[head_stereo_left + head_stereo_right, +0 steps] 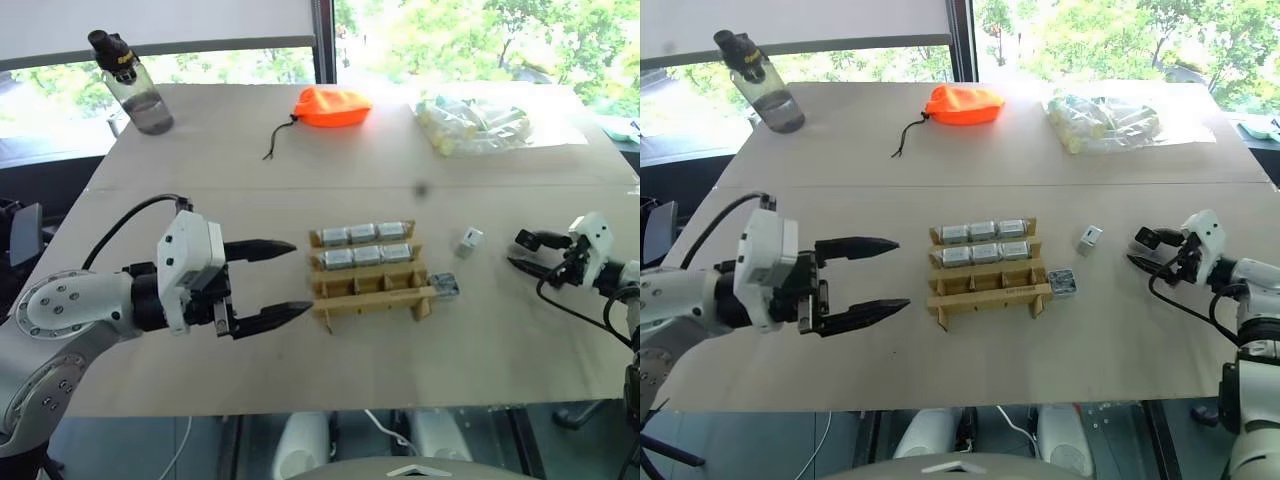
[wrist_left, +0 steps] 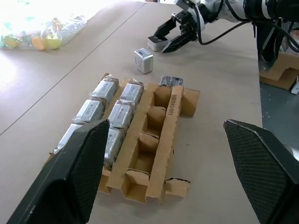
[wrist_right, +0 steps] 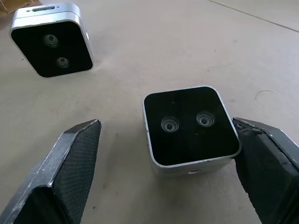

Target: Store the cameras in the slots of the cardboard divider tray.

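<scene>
The cardboard divider tray (image 1: 372, 297) sits mid-table. Silver-grey cameras (image 1: 362, 234) fill its two far rows, and its near row of slots (image 2: 153, 121) stands empty. One camera (image 1: 444, 285) lies against the tray's right front corner. A second (image 1: 471, 240) stands loose further right. My right gripper (image 1: 527, 252) is open low over the table, with a black-faced camera (image 3: 190, 128) between its fingers; one pad (image 3: 268, 161) is at the camera's edge, the other is apart. My left gripper (image 1: 301, 278) hovers open and empty just left of the tray.
At the table's far side stand a water bottle (image 1: 136, 86), an orange pouch (image 1: 333, 105) with a cord, and a clear bag of pale packets (image 1: 472, 124). The table's front edge (image 1: 330, 412) runs well below the tray.
</scene>
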